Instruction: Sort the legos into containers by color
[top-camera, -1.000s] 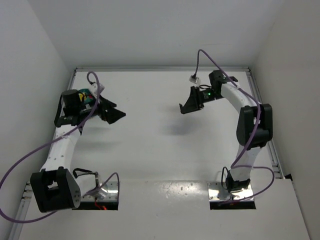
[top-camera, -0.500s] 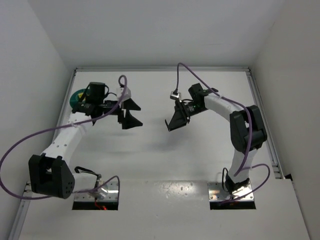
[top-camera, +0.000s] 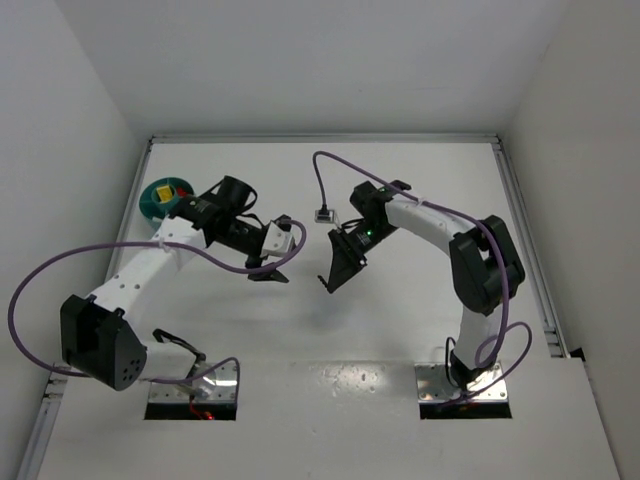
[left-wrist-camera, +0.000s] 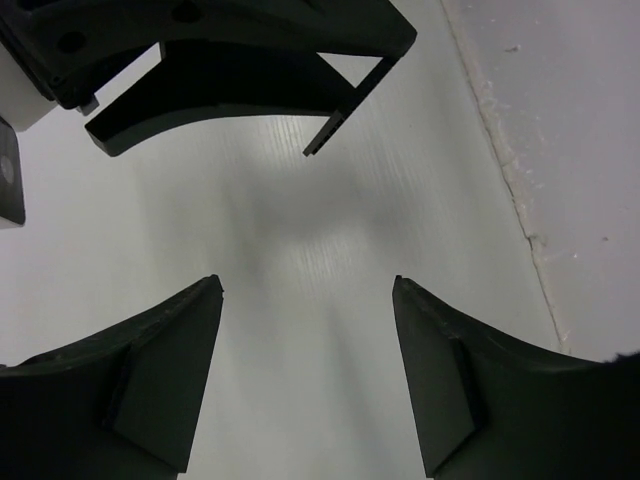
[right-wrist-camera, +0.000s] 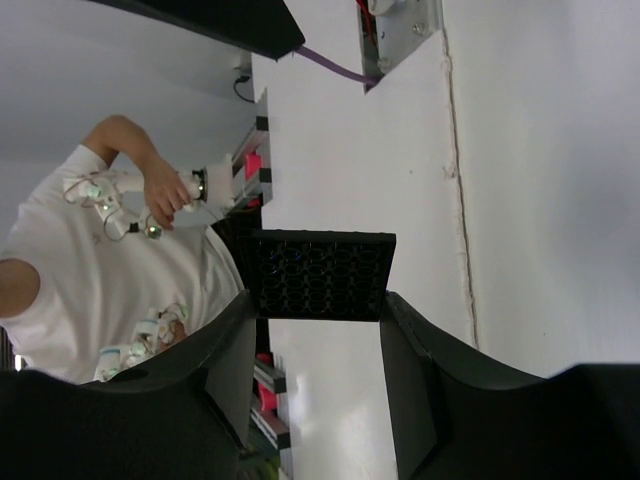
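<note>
**A:** What sits furthest left?

**B:** The teal bowl (top-camera: 148, 204), near the rear left corner of the white worktop (top-camera: 330, 180). A yellow lego (top-camera: 166, 187) and a red lego (top-camera: 181, 191) lie inside it, side by side. The top view is too small to tell which compartments they are in.

**A:** And the left arm?

**B:** It reaches past the bowl toward the middle of the worktop. The left pincer (top-camera: 272, 265) is well apart from the bowl. Its wrist camera shows it released: the two fingers stand wide, with only bare worktop between them.

**A:** What's next, moving right?

**B:** The right pincer (top-camera: 335, 272), just across from the left one with its tip angled down. They are near each other but not touching.

**A:** Is it carrying something?

**B:** Yes. In its wrist camera a black studded plate (right-wrist-camera: 320, 275) spans the gap from one finger to the other, so it is clenched on that plate.

**A:** Anything behind it?

**B:** A person in a white shirt (right-wrist-camera: 90, 270), beyond the worktop's edge in that same view.
</note>
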